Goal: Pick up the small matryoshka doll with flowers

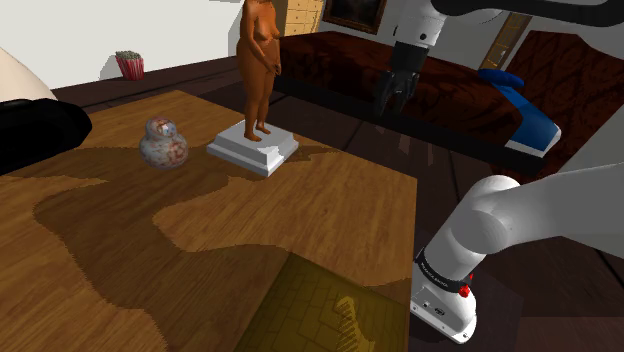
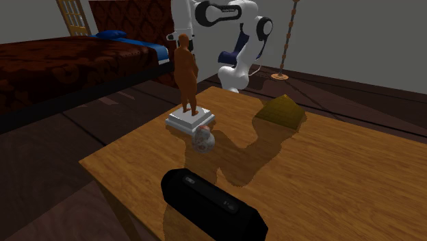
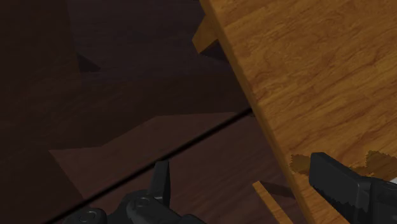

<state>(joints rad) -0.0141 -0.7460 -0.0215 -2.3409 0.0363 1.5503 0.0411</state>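
1. At the shoulder view's left, a black speaker [image 1: 40, 130] lies at the edge of the table [image 1: 200, 240]. The second exterior view shows its whole length, lying in the foreground.
2. Beyond the table, by the wall, the shoulder view has a red-and-white striped box [image 1: 129, 66] with pale popcorn heaped in its top.
3. Next comes the doll [image 1: 163, 142], round and grey with red blotches. It stands upright on the table, on the shoulder view's left of the statue [image 1: 258, 70], with a gap showing between it and the statue's white base [image 1: 255, 150]. From the second exterior view, the doll [image 2: 203, 140] sits just in front of that base.
4. Further right, the gripper [image 1: 395, 95] hangs past the table's far edge, above the dark floor before the bed [image 1: 450, 90], well apart from the doll.
5. The wrist view adds what the others hide. The gripper [image 3: 248, 184] is spread wide and grips nothing, with the table's edge running between its fingers: one is over wood, the other over floor.
6. A blue pillow [image 1: 520, 100] lies on the bed.
7. A yellow-brown pyramid [image 2: 282, 109] stands on the table near the arm's base, and it reads clearest in the second exterior view.
8. A small label on the arm [image 1: 440, 270] carries lettering we cannot read.
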